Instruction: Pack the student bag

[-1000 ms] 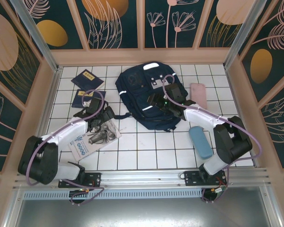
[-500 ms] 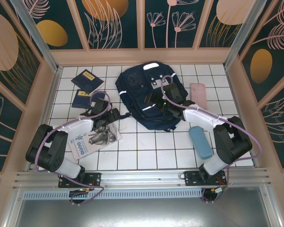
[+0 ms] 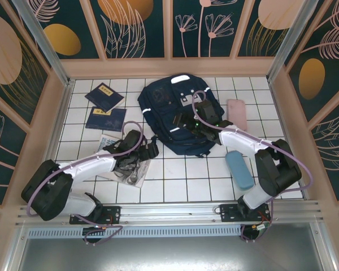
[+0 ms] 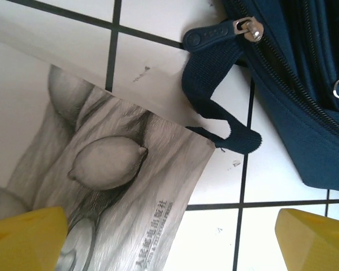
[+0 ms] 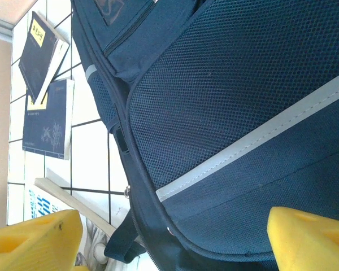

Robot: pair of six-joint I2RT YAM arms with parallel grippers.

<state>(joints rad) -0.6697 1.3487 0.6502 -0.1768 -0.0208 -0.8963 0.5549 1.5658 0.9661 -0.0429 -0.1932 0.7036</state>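
Left claw (image 4: 168,240), jaws wide and empty, was still over the sketch booklet (image 4: 101,186), near the zipper pull (image 4: 214,36) of the student bag (image 3: 178,116), mid-surface by the far edge; right claw (image 5: 170,237) hovered spread, empty, over it, so unzipping looked next.

Navy booklets (image 3: 105,96), drawing book (image 4: 101,169), pink case (image 3: 237,114)
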